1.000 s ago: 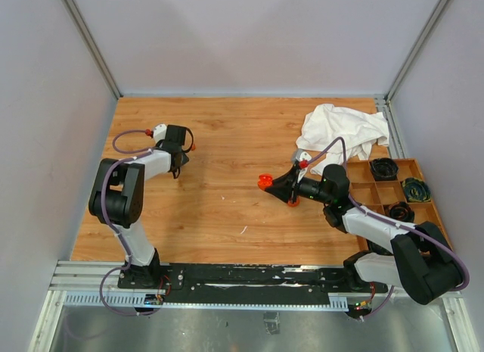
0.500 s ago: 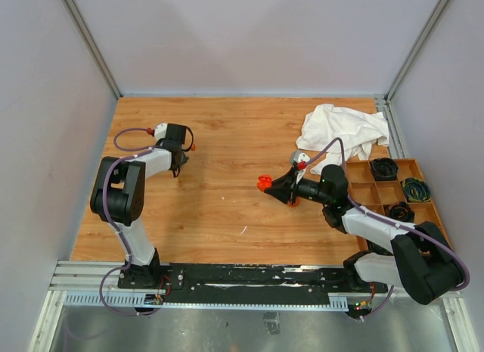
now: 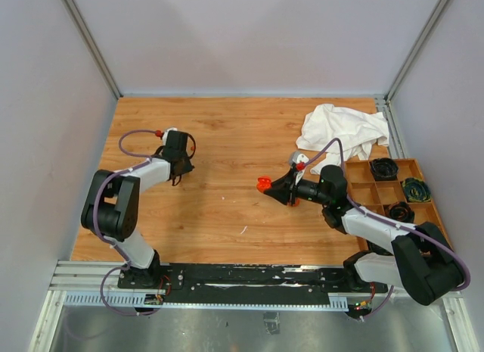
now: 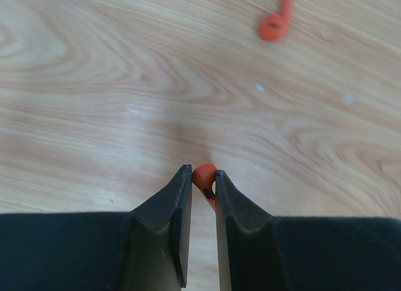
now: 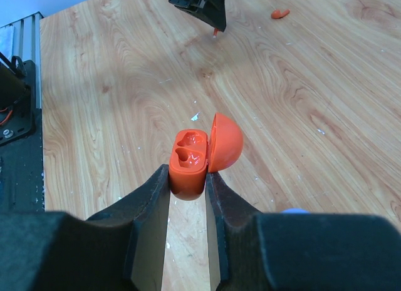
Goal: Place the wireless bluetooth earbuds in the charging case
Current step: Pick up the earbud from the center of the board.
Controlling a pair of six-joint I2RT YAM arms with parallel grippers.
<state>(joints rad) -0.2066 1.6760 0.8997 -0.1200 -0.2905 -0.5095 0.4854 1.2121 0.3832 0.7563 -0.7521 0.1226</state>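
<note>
**A:** Where do the task's pieces sit?

**B:** The right gripper (image 5: 187, 178) is right of the middle of the bench (image 3: 227, 132). Its fingers are closed on the base of the orange-red charging case (image 5: 188, 156). The lid (image 5: 225, 141) stands open and two empty sockets face up. The left gripper (image 4: 202, 173), nearer the left edge, pinches the held earbud (image 4: 203, 180) with only its fingertips. A loose earbud (image 4: 276, 23), also orange-red, lies on the wood just beyond it, toward the far edge.

**A:** What could go wrong from here?

**B:** In my judgement the pinch is the weak spot. The held earbud is tiny, looks smooth, and sits at the very tip of the fingers. A quick swing toward the case could twist it or flick it out. The two grippers are well apart, so the carry is long. Each socket looks shaped for one bud, and I cannot tell whether this bud's stem is turned to match. A wrong angle would likely leave it perched on the rim. Pressing down hard could also tip the case in the right fingers or knock the lid shut.

**A:** Anything else in the way?

**B:** A white cloth (image 3: 340, 129) lies near the far right corner and a divided tray (image 3: 360, 174) sits along the right edge. Both are off the direct path.
</note>
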